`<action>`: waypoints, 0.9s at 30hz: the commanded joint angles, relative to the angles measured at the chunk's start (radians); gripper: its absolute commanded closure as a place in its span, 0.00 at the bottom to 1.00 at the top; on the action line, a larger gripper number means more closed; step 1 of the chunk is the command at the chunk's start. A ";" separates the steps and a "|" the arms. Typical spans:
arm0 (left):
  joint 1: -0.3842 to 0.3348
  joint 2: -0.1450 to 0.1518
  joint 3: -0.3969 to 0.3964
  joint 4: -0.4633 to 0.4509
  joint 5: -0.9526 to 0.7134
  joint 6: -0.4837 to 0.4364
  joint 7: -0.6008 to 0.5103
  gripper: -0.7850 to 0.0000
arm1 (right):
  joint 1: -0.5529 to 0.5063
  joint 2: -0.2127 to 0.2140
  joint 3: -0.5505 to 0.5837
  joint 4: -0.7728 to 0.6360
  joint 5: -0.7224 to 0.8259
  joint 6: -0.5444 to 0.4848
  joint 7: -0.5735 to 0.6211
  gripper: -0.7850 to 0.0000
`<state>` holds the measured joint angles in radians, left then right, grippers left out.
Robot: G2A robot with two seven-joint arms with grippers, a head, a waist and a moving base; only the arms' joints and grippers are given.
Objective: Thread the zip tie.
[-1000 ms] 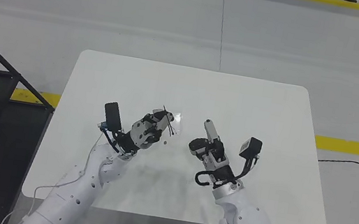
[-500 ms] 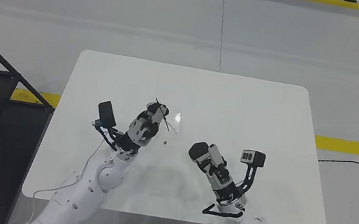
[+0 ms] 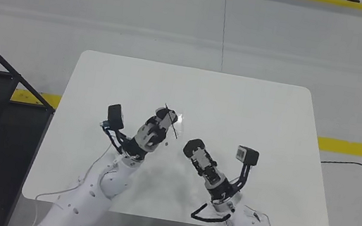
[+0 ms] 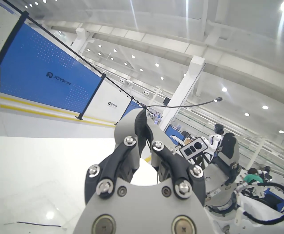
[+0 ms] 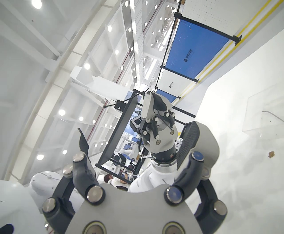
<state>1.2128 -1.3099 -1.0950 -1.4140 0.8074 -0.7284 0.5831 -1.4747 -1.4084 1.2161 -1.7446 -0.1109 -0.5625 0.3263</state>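
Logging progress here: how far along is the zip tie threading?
Done: the left gripper is shut on the zip tie, holding it in the air. In hand: the open, empty right gripper faces it. Left: no loop yet, so threading remains.

White table point(image 3: 266, 112), grey floor point(image 3: 112, 9), yellow line point(image 3: 360, 149), blue panels point(image 4: 33, 73).
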 commanded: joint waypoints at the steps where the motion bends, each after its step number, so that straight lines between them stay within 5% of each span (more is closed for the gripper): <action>1: 0.000 -0.003 0.004 -0.003 -0.025 -0.008 -0.012 1.00 | 0.021 -0.005 -0.019 0.025 -0.062 -0.006 -0.059 0.00; 7: -0.003 -0.005 0.005 -0.002 -0.109 -0.057 -0.085 1.00 | 0.065 -0.013 -0.062 0.082 -0.157 -0.014 -0.146 0.04; 14: 0.008 -0.009 0.000 -0.016 -0.102 -0.059 -0.099 1.00 | 0.082 -0.018 -0.094 0.102 -0.211 -0.019 -0.193 0.48; 17: 0.010 -0.011 -0.003 -0.019 -0.099 -0.061 -0.100 1.00 | 0.082 -0.017 -0.097 0.105 -0.212 -0.026 -0.198 0.60; 27: 0.015 -0.016 -0.013 -0.015 -0.087 -0.073 -0.102 1.00 | 0.084 -0.013 -0.102 0.108 -0.201 -0.032 -0.193 0.69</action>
<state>1.2273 -1.3259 -1.1073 -1.4307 0.7179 -0.8000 0.4813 -1.3916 -1.4219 1.1156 -1.6369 -0.3121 -0.5965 0.1327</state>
